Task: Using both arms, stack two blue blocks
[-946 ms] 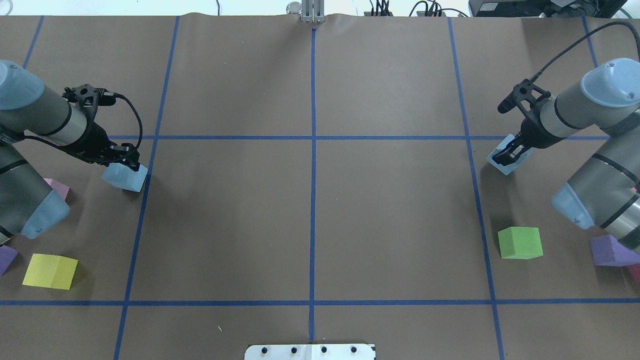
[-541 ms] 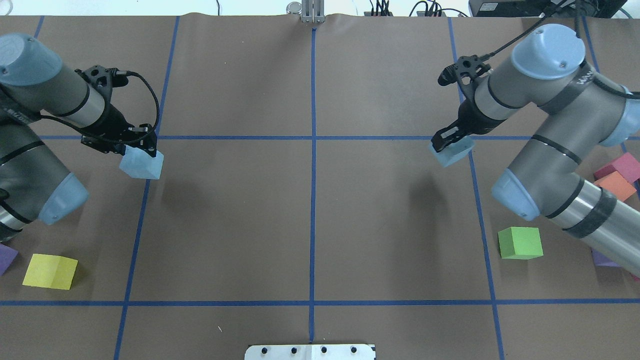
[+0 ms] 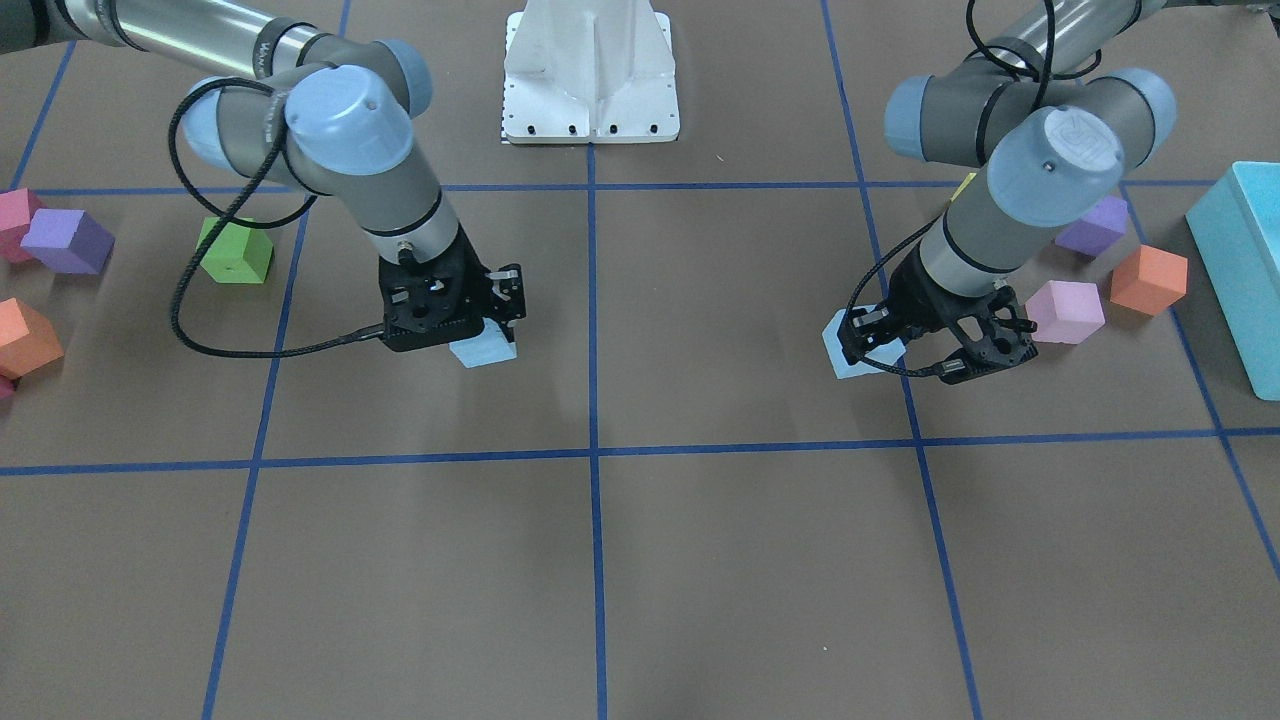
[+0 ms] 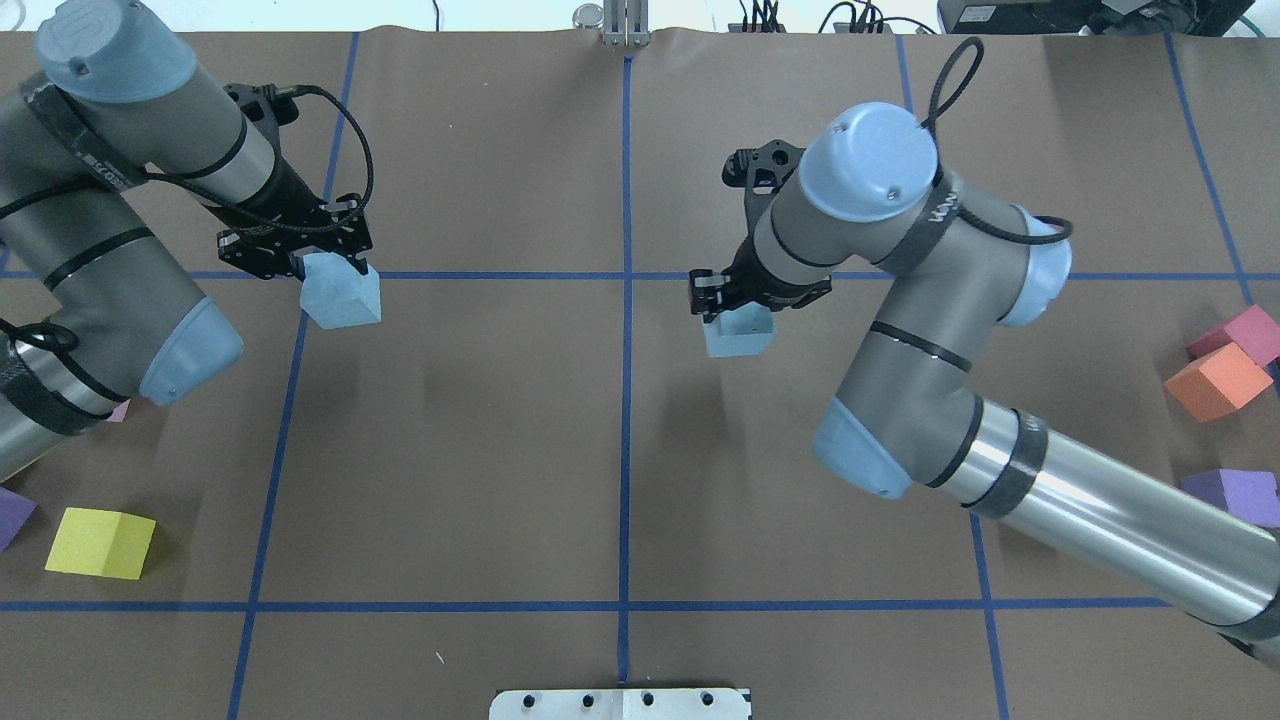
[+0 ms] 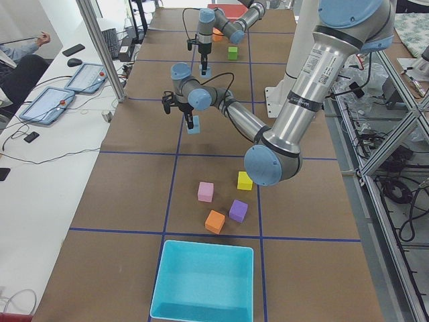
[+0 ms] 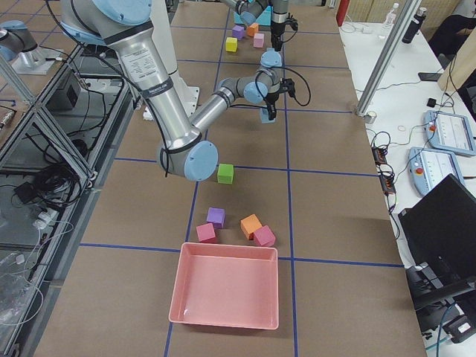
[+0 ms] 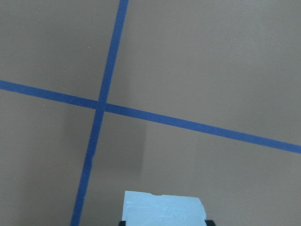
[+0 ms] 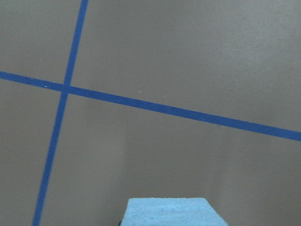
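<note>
My left gripper (image 4: 330,268) is shut on a pale blue block (image 4: 342,298) and holds it above the table, left of centre. It also shows in the front view (image 3: 850,358) and at the bottom of the left wrist view (image 7: 163,212). My right gripper (image 4: 735,303) is shut on the second pale blue block (image 4: 738,335) and holds it above the table just right of the centre line. That block also shows in the front view (image 3: 484,350) and in the right wrist view (image 8: 171,212). The two blocks are far apart.
A yellow cube (image 4: 100,542) and a purple cube (image 4: 12,515) lie front left. Orange (image 4: 1215,382), magenta (image 4: 1240,335) and purple (image 4: 1230,495) cubes lie at the right. A green cube (image 3: 236,250), a turquoise bin (image 3: 1245,270), a pink bin (image 6: 227,286) and the white pedestal (image 3: 592,70) stand around.
Both arms have lifted their blue blocks and moved them inward toward the table's centre. The right arm has travelled much farther than the left.
</note>
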{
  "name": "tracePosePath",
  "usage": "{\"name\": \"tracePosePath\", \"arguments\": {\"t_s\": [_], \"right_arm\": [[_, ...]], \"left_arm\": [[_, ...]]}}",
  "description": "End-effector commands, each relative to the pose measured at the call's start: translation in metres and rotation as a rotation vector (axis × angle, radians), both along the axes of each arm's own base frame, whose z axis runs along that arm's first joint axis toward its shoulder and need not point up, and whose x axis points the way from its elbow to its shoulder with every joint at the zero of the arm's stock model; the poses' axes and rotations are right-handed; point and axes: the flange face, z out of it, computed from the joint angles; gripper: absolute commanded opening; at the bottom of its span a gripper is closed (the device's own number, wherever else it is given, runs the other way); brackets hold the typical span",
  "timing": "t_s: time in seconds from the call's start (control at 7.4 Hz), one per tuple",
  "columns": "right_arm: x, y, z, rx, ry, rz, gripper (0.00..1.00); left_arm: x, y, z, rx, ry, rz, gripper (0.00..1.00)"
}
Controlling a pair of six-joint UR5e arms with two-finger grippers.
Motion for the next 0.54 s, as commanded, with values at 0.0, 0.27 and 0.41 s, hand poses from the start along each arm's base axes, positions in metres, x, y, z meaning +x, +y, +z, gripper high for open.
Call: {"name": "tracePosePath", "arguments": {"t_s": [0.0, 0.27, 0.41], "right_arm": [[-0.057, 0.008, -0.046, -0.05, 0.019, 0.081, 0.65], [-0.104, 0.011, -0.067, -0.084, 0.038, 0.118, 0.65], [-0.117, 0.021, -0.064, -0.083, 0.051, 0.116, 0.65]], "left_arm": [[0.008, -0.005, -0.026, -0.064, 0.023, -0.065, 0.55], [0.009, -0.006, -0.034, -0.073, 0.032, -0.077, 0.55], [0.014, -0.006, -0.045, -0.087, 0.044, -0.091, 0.55]]}}
